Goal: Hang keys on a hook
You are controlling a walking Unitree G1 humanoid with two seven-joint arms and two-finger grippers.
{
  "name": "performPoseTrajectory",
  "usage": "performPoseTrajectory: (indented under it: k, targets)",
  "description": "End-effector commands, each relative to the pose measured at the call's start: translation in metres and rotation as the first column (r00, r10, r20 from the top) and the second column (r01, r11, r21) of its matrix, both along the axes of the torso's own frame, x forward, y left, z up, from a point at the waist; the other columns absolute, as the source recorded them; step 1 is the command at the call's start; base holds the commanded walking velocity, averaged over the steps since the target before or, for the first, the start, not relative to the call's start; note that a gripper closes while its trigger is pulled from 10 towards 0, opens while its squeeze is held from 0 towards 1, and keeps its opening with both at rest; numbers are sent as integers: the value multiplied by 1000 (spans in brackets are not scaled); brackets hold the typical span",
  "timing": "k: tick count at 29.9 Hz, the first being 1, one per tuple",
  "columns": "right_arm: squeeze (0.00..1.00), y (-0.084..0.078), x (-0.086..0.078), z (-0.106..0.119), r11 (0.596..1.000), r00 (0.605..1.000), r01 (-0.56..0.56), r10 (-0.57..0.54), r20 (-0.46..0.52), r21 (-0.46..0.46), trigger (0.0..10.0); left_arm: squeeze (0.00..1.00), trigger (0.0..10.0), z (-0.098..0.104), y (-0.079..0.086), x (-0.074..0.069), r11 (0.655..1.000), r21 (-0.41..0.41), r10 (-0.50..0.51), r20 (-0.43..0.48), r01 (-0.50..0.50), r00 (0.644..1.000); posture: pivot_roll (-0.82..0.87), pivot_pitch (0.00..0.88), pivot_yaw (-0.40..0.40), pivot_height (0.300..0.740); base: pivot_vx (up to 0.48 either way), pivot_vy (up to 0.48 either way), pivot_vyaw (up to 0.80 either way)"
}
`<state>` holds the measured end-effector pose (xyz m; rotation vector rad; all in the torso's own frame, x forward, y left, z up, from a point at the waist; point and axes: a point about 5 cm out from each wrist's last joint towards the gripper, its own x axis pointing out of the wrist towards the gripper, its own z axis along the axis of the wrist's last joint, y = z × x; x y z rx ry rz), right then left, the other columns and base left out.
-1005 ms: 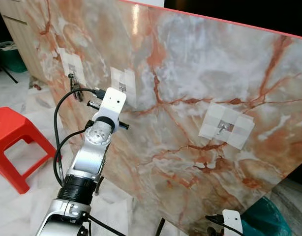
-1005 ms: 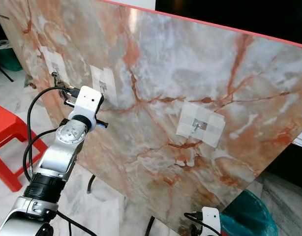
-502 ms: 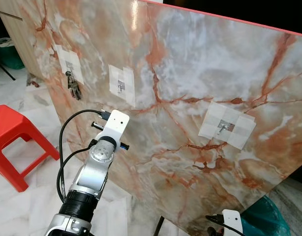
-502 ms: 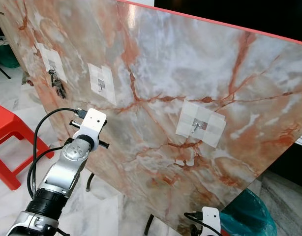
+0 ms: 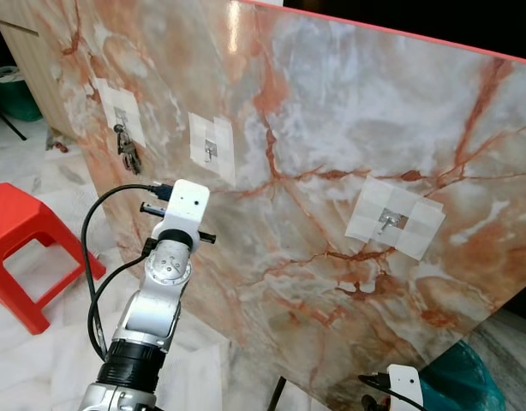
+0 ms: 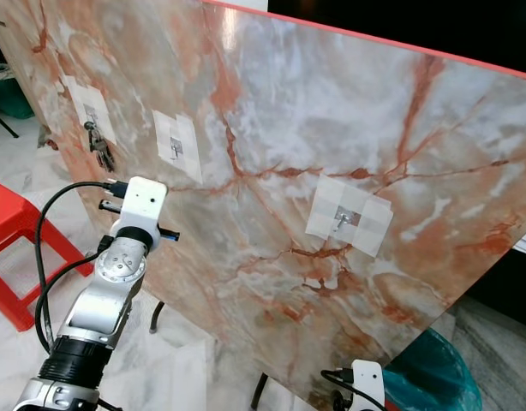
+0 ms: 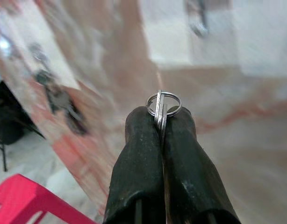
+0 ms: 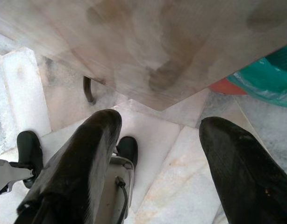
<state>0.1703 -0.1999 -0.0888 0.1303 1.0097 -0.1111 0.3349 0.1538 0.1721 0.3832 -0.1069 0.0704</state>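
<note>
Keys (image 7: 162,108) pinched in left jaws

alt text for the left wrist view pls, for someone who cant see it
The left end effector is shut on a silver key ring, held up in front of a blurred orange-veined marble board. A taped hook, a hanging bunch of keys and a red stool show behind.

1. left arm (image 5: 147,312): silver segments, black ribbed collar, round screw-ringed joint, white wrist block, looping black cables
2. left gripper (image 7: 161,122): black rubbery fingers
3. right gripper (image 8: 157,154): black scuffed fingers
</note>
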Motion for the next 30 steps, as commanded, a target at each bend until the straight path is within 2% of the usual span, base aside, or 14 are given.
performPoseTrajectory:
  k: [1,7,19,30]
  targets:
    - [0,-4,0,1,1000,1000,9,-9,1,-9,10000,0,10000,11,-2,3,1000,15,-4,53,3,999,-11,0,-89,740,0,0,0]
    - [0,-4,0,1,1000,1000,9,-9,2,-11,10000,0,10000,18,-4,8,999,28,-22,125,18,992,-14,0,-90,740,0,0,0]
    - [0,-4,0,1,1000,1000,2,-2,1,-13,10000,0,10000,15,-13,21,994,72,-88,124,80,988,-16,0,-93,740,0,0,0]
    - [0,-5,-1,1,1000,1000,0,0,0,-14,10000,0,10000,13,-26,28,989,69,-137,126,129,982,-18,0,-96,740,0,0,0]
